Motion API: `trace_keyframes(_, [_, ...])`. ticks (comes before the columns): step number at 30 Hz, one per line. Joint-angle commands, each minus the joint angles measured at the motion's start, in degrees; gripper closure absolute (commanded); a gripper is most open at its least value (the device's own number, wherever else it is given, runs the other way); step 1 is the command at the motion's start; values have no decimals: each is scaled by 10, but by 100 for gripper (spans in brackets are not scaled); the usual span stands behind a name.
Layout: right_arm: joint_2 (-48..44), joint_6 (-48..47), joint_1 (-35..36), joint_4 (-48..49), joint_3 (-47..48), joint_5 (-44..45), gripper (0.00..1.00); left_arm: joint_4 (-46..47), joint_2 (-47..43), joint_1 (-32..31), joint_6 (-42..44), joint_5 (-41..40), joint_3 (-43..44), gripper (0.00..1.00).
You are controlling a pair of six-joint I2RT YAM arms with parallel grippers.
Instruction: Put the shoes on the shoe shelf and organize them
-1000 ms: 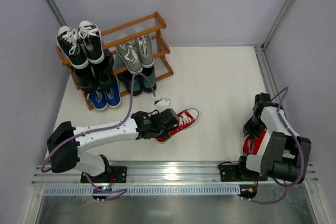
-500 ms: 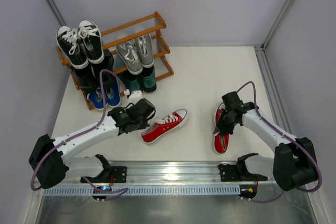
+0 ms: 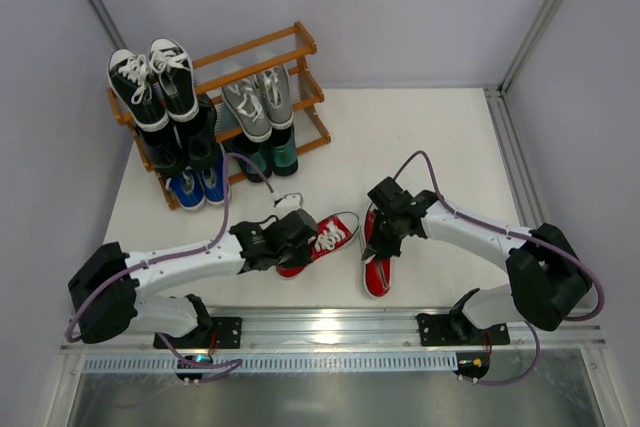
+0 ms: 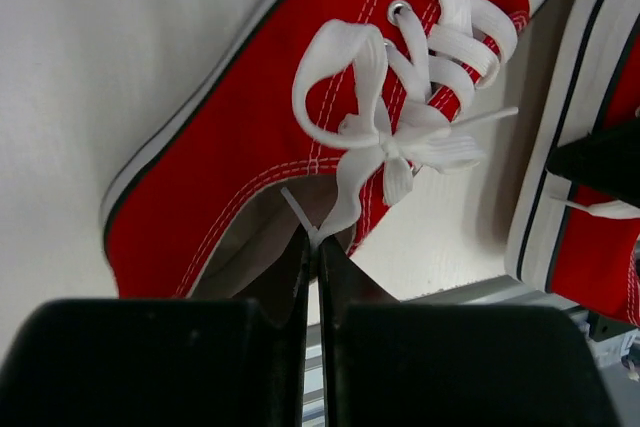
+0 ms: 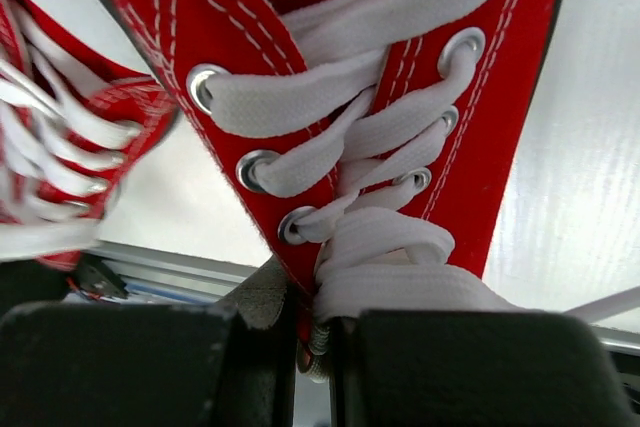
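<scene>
left hand (image 3: pixel 292 239) pinched shut on lace of red sneaker (image 3: pixel 328 235) | right hand (image 3: pixel 388 230) clamped on tongue of second red sneaker (image 3: pixel 377 272) | both low at counter (image 3: pixel 430 147) front, well apart from shoe shelf (image 3: pixel 300 47) | five other pairs (image 3: pixel 258 97) racked; red pair left to place

Red sneakers (image 3: pixel 377 265) with white laces (image 4: pixel 440 42), orange-brown shoe shelf (image 3: pixel 303 40).

blue sneakers (image 3: pixel 198 187) half hidden under shelf (image 3: pixel 300 42), green loafers (image 3: pixel 283 159) mostly hidden
</scene>
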Motion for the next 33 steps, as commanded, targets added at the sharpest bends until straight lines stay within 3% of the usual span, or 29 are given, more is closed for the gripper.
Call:
trace_keyframes(1, [1, 36, 12, 41, 39, -19, 96, 72, 50, -36, -50, 17, 32, 100])
trace_keyframes(10, [13, 48, 49, 3, 51, 23, 96, 150, 135, -56, -60, 48, 116, 100])
trace_keyframes(14, [10, 31, 44, -27, 62, 71, 96, 133, 158, -56, -47, 42, 154, 100])
trace_keyframes(18, [15, -2, 36, -19, 61, 84, 96, 110, 136, -53, -42, 27, 135, 100])
trace_keyframes(24, [78, -60, 36, 9, 87, 26, 96, 51, 90, -52, -61, 24, 92, 100])
trace_keyframes(27, [99, -78, 48, 9, 109, 25, 96, -5, 79, -52, -71, 13, 90, 87])
trace_keyframes(29, [121, -83, 54, 9, 131, 21, 96, -12, 58, -52, -75, 6, 80, 73])
trace_keyframes(30, [128, -86, 59, 9, 138, 20, 96, -11, 52, -52, -76, -1, 76, 60])
trace_keyframes(33, [155, -84, 72, 8, 163, 14, 96, -21, 34, -52, -82, -9, 73, 43])
